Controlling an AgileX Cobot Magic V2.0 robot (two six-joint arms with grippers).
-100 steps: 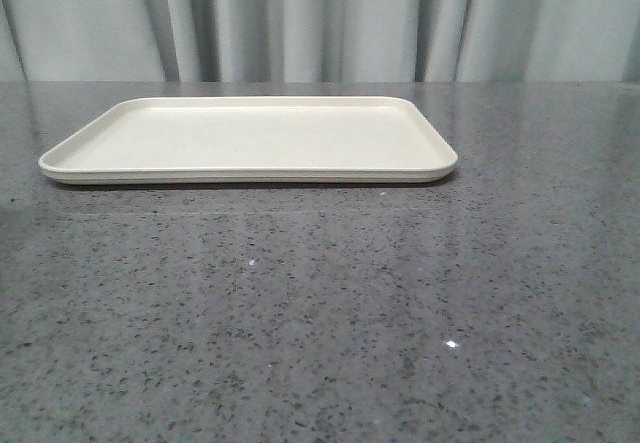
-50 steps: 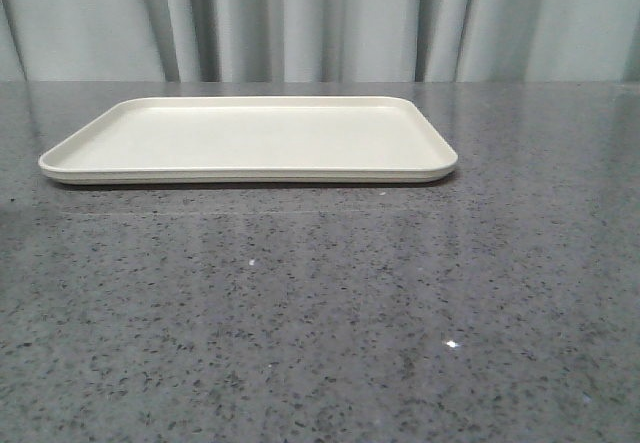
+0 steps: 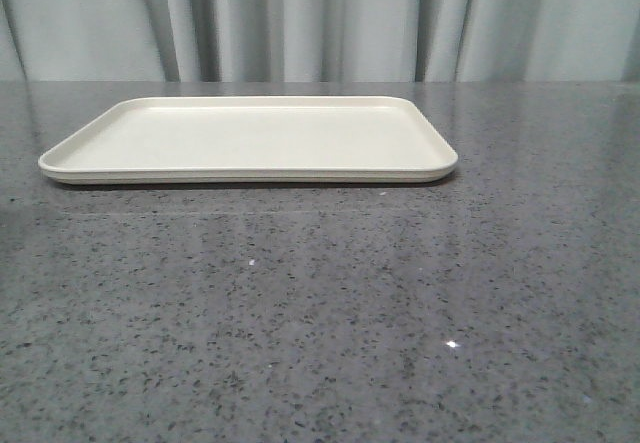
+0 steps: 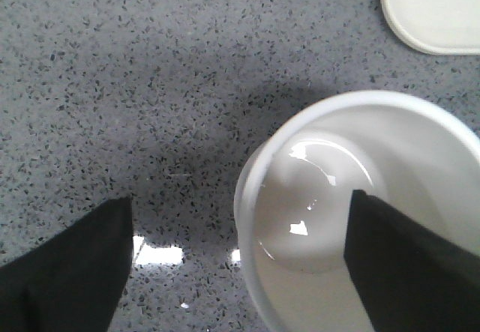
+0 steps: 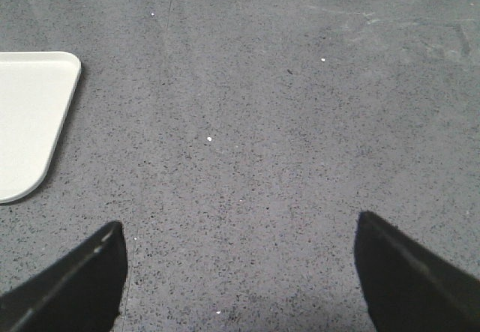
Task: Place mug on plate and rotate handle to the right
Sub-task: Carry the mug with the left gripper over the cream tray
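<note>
The cream plate (image 3: 250,175) lies flat at the middle back of the table, with nothing on it. The mug and both grippers are out of the front view. In the left wrist view the white mug (image 4: 315,189) stands upright on the table, seen from above, near a corner of the plate (image 4: 435,10). Its handle and face are hidden. My left gripper (image 4: 238,261) is open and straddles the mug's wall: one finger (image 4: 405,264) over the mug's opening, the other (image 4: 67,272) outside it. My right gripper (image 5: 240,272) is open and empty over bare table beside the plate (image 5: 30,115).
The table (image 3: 320,313) is grey speckled stone. A grey curtain (image 3: 320,23) hangs behind its far edge.
</note>
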